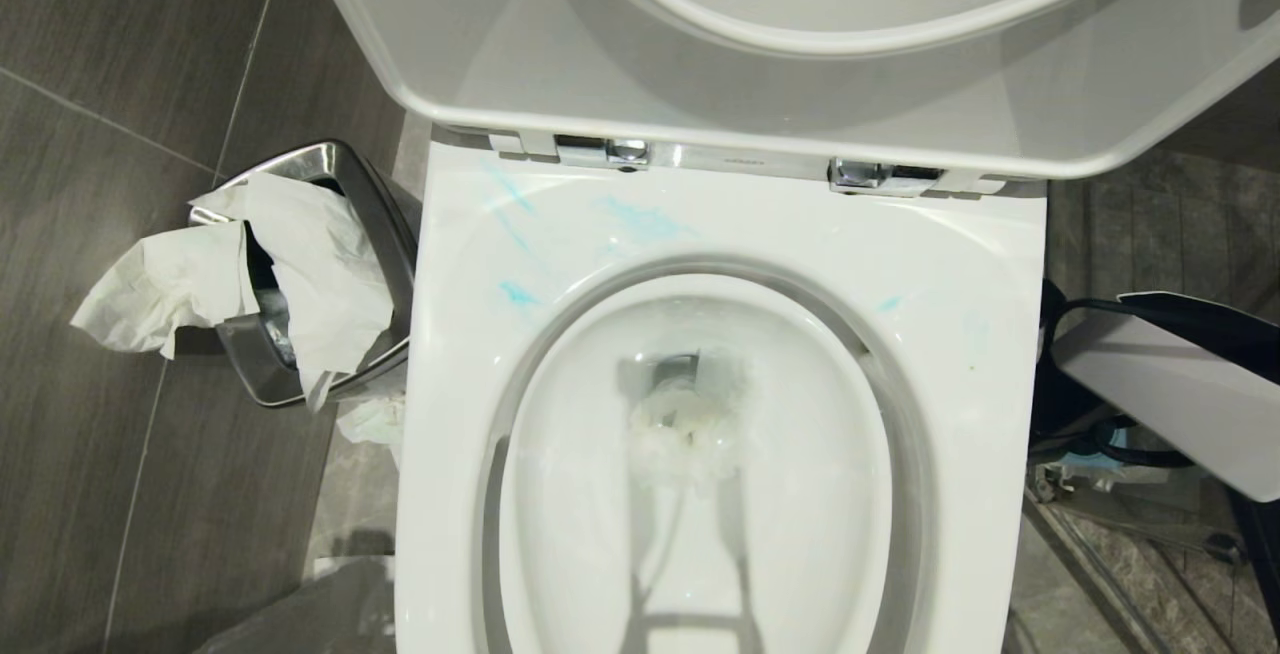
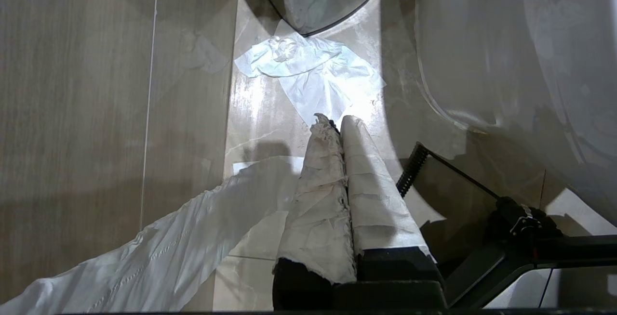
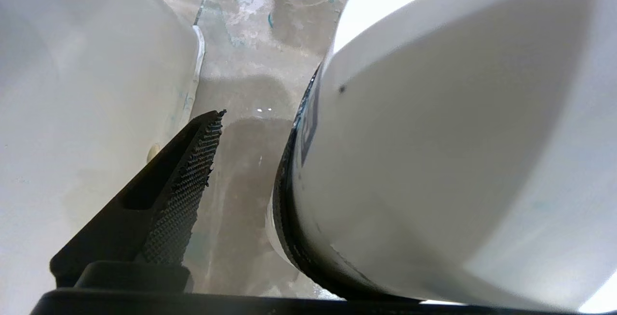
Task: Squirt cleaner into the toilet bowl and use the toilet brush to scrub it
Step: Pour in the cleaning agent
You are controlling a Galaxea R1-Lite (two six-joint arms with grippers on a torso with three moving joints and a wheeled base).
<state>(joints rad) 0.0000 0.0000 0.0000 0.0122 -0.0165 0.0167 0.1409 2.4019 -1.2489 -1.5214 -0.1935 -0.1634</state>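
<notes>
Toilet bowl (image 1: 930, 284): glossy white, seat raised | blue cleaner (image 1: 640, 219) smeared on rim near hinges | right gripper (image 3: 250, 161) spread wide beside bowl | left gripper (image 2: 340, 127) pressed together.

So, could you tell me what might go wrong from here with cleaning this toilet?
1. The blue cleaner is smeared on the toilet bowl's flat rim, so scrubbing only the inside would likely leave it there.
2. A wad of soggy paper sits in the water at the drain. A brush could snag it or push it in.
3. Tissue spills from the steel waste bin beside the bowl, so a passing arm might drag it.
</notes>
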